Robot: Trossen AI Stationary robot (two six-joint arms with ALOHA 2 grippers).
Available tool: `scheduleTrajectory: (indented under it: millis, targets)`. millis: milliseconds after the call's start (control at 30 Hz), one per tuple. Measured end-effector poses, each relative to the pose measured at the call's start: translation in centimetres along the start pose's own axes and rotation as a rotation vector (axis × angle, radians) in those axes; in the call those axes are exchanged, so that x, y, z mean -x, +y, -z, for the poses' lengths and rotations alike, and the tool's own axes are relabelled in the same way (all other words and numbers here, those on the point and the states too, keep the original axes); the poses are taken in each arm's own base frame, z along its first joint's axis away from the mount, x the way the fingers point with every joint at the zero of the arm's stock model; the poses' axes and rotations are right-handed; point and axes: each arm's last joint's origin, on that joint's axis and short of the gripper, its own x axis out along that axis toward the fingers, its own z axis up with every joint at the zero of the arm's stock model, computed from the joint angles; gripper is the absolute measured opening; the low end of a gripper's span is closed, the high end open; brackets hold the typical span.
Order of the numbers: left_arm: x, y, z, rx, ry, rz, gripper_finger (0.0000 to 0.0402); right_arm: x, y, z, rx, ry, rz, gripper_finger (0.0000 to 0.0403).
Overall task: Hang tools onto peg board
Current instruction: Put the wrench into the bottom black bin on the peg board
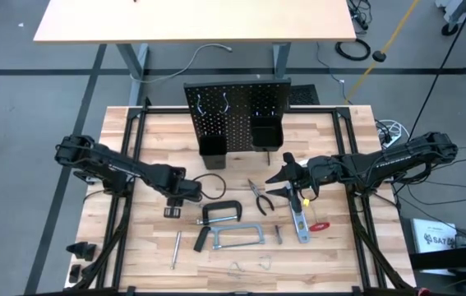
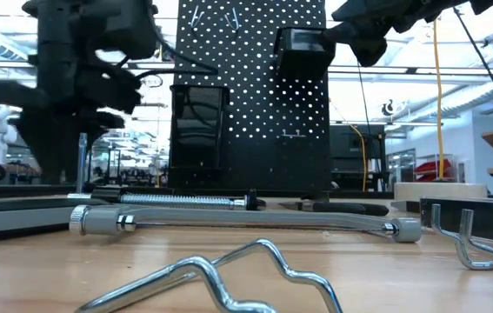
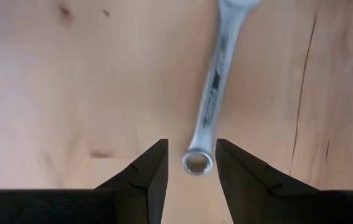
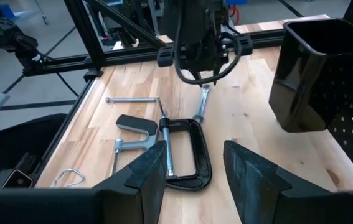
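Note:
My left gripper (image 3: 192, 149) is open and points down at the table left of the middle (image 1: 173, 210). Its fingers stand on either side of the ring end (image 3: 198, 163) of a silver wrench (image 3: 216, 81) that lies flat on the wood, also seen in the right wrist view (image 4: 202, 102). I see no touch. My right gripper (image 4: 195, 155) is open and empty, raised in front of the black peg board (image 1: 237, 111), right of the middle (image 1: 278, 182). A black C-clamp (image 1: 223, 212), grey hacksaw (image 1: 237, 238), pliers (image 1: 259, 196), grey level (image 1: 298, 220) and red-handled tool (image 1: 320, 225) lie flat on the table.
The peg board stands upright at the table's far edge with two black bins (image 1: 210, 146) (image 1: 265, 131) and hooks near its top (image 1: 212, 103). Loose wire hooks (image 1: 249, 265) lie near the front edge. A thin silver bar (image 1: 177, 249) lies at front left.

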Motion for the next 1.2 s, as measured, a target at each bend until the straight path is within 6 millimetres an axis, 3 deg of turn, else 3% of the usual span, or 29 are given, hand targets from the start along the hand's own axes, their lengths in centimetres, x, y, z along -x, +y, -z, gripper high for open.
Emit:
scheduleTrajectory:
  millis: [233, 733, 1200]
  targets:
    - [-2.2, -0.4, 2.1, 0.001, 0.081, -0.011, 0.0138, 0.0, 0.0, 0.1, -0.001, 0.007, 0.001, 0.0153]
    - [-2.0, -0.6, 0.6, -0.130, -0.066, -0.022, 0.0138, 0.0, 0.0, 0.1, -0.002, 0.005, 0.001, 0.0153]
    - [-2.9, -0.6, 0.8, -0.147, -0.076, -0.002, 0.0138, 0.0, 0.0, 0.1, 0.000, 0.005, 0.001, 0.0153]
